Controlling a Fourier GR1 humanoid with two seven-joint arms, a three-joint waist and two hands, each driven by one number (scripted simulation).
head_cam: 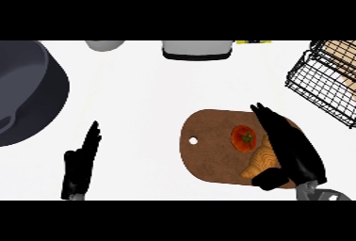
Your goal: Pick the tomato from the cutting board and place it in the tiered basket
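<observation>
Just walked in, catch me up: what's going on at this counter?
The robot's right hand is stretched over the cutting board, fingers straight, beside the tomato but not closed on it. A pastry also lies on the board. The tiered basket stands at the upper right. The left hand rests open at lower left.

Kitchen. A white surface [139,94] carried a wooden cutting board [208,157], a big dark pan [28,89] and a wire basket [323,87].

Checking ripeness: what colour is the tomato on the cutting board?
The tomato is red, green stem; head view.
</observation>
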